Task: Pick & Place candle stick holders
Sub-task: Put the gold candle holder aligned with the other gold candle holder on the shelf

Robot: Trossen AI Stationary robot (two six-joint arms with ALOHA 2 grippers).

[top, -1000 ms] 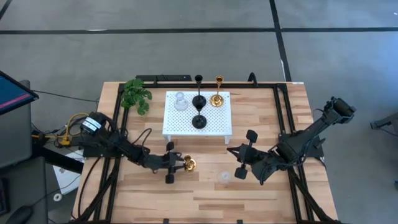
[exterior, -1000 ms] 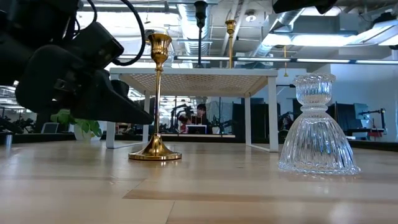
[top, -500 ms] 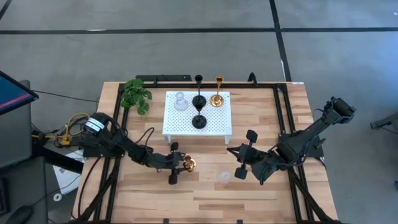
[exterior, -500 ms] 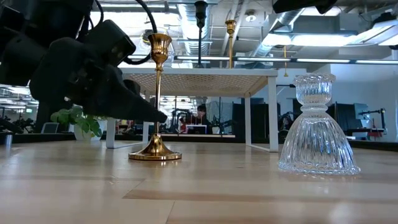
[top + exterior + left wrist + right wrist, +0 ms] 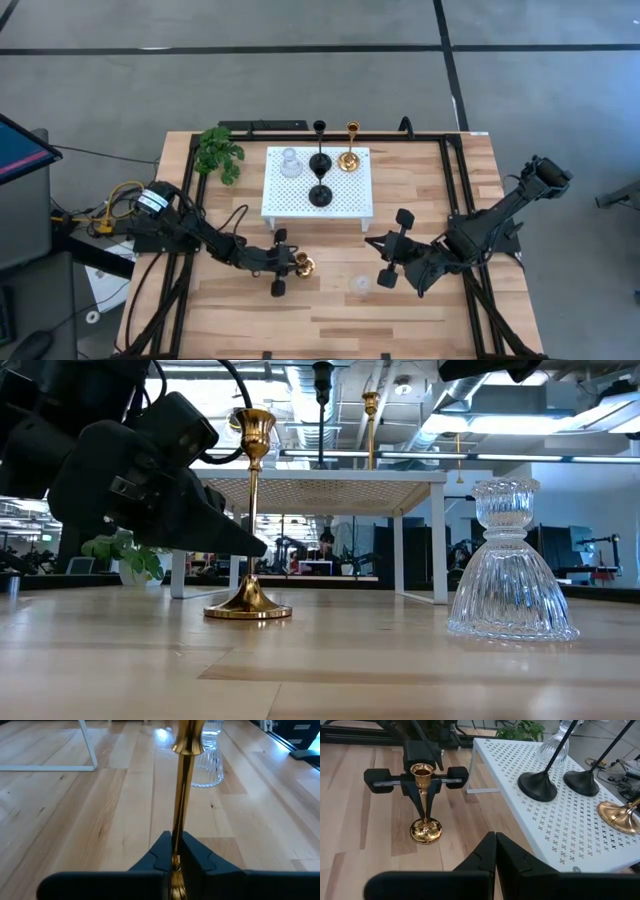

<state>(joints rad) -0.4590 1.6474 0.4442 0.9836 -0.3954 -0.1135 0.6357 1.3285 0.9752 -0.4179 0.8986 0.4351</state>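
Here we count six candle stick holders: two black ones [image 5: 319, 160] [image 5: 319, 193], a gold one [image 5: 349, 158] and a clear glass one [image 5: 290, 163] on the white platform [image 5: 350, 205], another clear glass holder [image 5: 361, 284] on the table [image 5: 420, 190] in front of it, and a second gold holder [image 5: 247, 510] just left of that. The left gripper [image 5: 285, 264] pinches this gold stem between nearly closed fingers [image 5: 197, 855], its base on the wood. The right gripper [image 5: 388, 261] hovers near the glass holder, fingers pressed together.
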